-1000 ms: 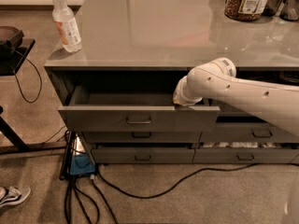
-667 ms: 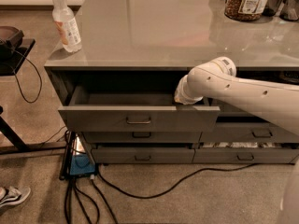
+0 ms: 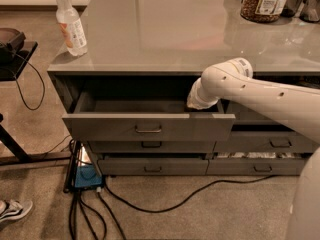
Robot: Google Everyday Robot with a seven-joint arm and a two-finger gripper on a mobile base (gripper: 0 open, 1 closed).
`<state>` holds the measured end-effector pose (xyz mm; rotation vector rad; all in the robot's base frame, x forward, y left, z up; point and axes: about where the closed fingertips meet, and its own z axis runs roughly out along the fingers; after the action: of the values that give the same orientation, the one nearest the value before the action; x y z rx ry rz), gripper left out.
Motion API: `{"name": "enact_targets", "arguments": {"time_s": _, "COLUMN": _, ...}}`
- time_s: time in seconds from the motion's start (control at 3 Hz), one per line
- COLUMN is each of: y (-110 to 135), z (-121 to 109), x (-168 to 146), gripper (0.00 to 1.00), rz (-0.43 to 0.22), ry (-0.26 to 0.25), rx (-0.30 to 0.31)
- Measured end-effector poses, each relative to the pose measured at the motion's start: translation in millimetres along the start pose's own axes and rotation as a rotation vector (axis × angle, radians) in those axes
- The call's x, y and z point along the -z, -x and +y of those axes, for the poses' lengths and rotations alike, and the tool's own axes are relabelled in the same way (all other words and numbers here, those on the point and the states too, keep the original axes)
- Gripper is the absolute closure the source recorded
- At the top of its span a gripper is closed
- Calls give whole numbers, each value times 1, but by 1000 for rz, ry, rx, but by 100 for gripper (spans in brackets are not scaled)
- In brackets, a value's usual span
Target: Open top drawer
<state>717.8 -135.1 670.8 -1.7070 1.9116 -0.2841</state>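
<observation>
The top drawer is the wide dark grey one with a small central bar handle. It stands pulled out from the cabinet, and its dark inside shows. My white arm comes in from the right and bends down into the drawer's right end. My gripper is at the arm's tip, just behind the drawer front and mostly hidden by the wrist and the front.
Two shallower drawers sit shut below, and another drawer stack is to the right. A plastic bottle stands at the counter's left corner and a jar at the back right. Cables and a blue box lie on the floor. A black stand is at left.
</observation>
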Motion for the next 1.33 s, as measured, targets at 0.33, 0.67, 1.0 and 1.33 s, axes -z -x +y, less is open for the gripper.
{"name": "enact_targets", "arguments": {"time_s": 0.33, "y": 0, "z": 2, "x": -6, "gripper": 100, "rz": -8, "ry": 23, "rx": -3}}
{"name": "enact_targets", "arguments": {"time_s": 0.67, "y": 2, "z": 4, "x": -8, "gripper": 100, "rz": -18, "ry": 26, "rx": 5}}
{"name": "enact_targets", "arguments": {"time_s": 1.0, "y": 2, "z": 4, "x": -8, "gripper": 81, "rz": -18, "ry": 26, "rx": 5}}
{"name": "enact_targets", "arguments": {"time_s": 1.33, "y": 2, "z": 4, "x": -8, "gripper": 52, "rz": -18, "ry": 26, "rx": 5}}
